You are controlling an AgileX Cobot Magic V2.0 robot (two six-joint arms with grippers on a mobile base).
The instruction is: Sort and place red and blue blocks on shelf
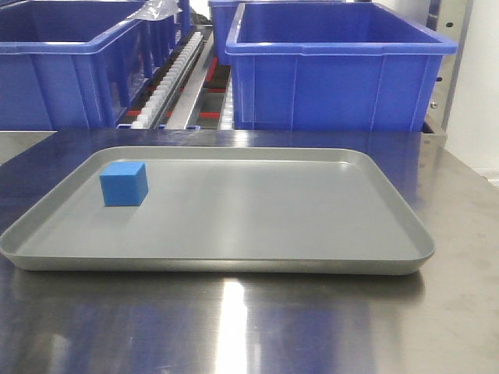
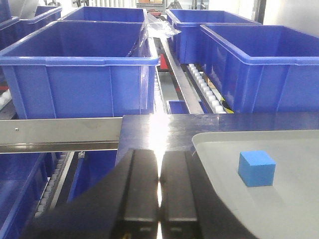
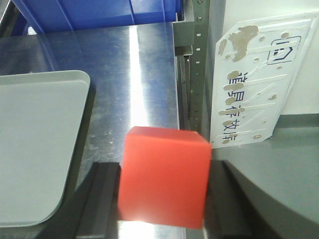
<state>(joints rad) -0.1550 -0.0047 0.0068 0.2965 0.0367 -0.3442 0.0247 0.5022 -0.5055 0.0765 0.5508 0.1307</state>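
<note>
A light blue block (image 1: 124, 184) rests on the grey tray (image 1: 234, 261), near its far left corner; the left wrist view has the blue block (image 2: 256, 168) to the right of my fingers. My left gripper (image 2: 159, 172) is shut and empty, over the table edge left of the tray (image 2: 299, 209). The red block (image 3: 164, 177) fills the right wrist view, with my right gripper (image 3: 162, 199) shut on it, above the steel table just right of the tray (image 3: 35, 149). Neither gripper shows in the front view.
Large dark-blue bins (image 1: 335, 66) stand on a roller shelf (image 1: 175, 86) behind the table; more bins (image 2: 79, 69) show in the left wrist view. A perforated metal upright (image 3: 198, 64) and a worn white sign (image 3: 254, 79) stand at the table's right edge.
</note>
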